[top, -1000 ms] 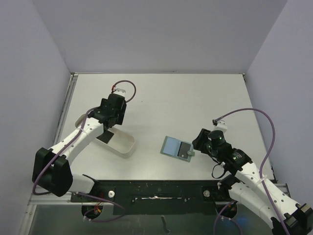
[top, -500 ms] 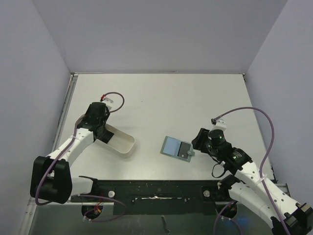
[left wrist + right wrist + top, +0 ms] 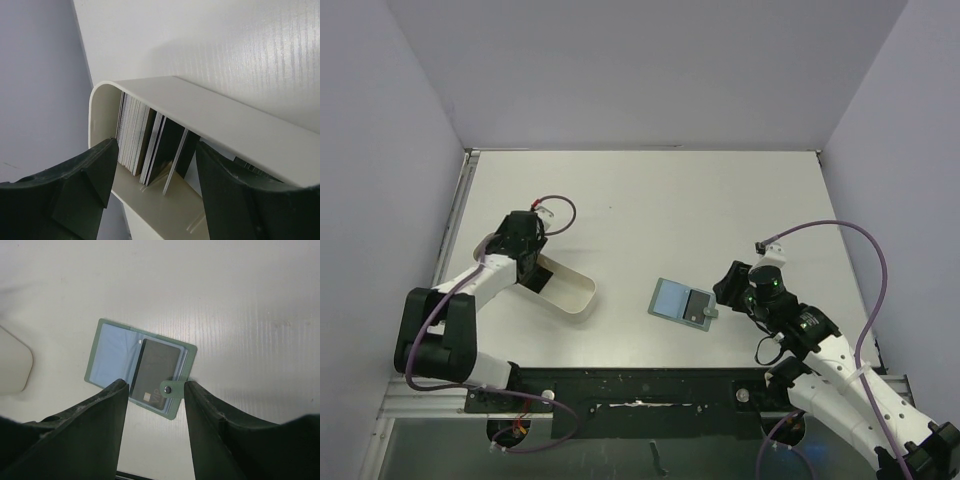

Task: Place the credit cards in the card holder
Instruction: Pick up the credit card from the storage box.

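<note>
Left pincer (image 3: 154, 167): hanging spread over credit cards (image 3: 142, 137) standing in tray (image 3: 240, 125);
Right pincer (image 3: 156, 390): hovering spread above card holder (image 3: 112, 357) lying open on surface (image 3: 240, 300)

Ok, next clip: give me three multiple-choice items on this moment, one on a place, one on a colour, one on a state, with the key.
1. Where does the stack of cards stand?
A. on the bare table
B. in the white tray
C. leaning on the back wall

2. What colour is the inside of the wallet?
A. red
B. yellow
C. light blue

3. How does the wallet lie?
A. opened flat
B. snapped shut
C. standing on edge

Key:
1 B: the left wrist view shows them upright on edge between the tray's walls.
2 C: the uncovered half in the right wrist view is light blue.
3 A: both halves show, with a dark card over one half and the snap tab loose.
</note>
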Motion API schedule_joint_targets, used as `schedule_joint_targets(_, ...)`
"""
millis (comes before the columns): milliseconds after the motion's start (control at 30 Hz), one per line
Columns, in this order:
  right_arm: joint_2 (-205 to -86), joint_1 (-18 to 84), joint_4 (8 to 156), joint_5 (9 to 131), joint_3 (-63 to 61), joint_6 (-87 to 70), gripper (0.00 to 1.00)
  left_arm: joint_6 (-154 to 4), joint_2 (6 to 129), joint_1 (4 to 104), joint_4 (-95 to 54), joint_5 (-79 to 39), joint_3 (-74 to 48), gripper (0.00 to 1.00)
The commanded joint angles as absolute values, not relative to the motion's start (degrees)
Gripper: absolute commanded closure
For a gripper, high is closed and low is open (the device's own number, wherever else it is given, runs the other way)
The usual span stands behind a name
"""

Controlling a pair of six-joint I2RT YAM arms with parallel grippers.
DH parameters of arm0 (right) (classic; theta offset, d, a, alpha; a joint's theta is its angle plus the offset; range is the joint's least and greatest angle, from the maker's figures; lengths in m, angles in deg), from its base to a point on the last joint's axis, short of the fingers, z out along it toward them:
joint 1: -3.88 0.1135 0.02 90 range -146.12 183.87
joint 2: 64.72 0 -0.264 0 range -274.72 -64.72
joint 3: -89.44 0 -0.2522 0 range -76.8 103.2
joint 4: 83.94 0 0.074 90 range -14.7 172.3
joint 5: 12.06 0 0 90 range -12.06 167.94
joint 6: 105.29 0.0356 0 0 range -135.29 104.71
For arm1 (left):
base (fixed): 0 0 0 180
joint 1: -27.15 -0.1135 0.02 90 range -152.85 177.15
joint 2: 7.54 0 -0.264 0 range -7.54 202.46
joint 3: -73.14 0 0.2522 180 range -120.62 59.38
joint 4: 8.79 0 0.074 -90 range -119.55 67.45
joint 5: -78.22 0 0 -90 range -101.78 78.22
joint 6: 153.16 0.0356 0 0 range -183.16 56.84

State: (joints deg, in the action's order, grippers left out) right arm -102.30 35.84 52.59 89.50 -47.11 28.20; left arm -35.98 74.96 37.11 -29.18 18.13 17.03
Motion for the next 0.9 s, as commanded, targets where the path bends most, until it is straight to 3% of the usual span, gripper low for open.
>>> schedule_joint_targets(0,-101.72,36.08,53.56,91.20,-45.60,27.25,0.52,-33.91,76.34,36.73,-24.81,19.27,15.68,0.38)
schedule_joint_targets(400,-101.10,36.04,52.27,92.31,-45.69,27.55,0.52,-30.29,80.97,35.30,-21.07,25.60,12.66,0.45)
schedule_joint_targets(733,-100.86,36.02,51.89,92.88,-45.34,27.52,0.52,-30.00,83.11,34.99,-22.16,25.54,11.91,0.62)
schedule_joint_targets(867,-100.84,36.03,51.93,92.96,-45.40,27.61,0.52,-30.62,83.72,35.04,-24.20,25.18,10.75,0.74)
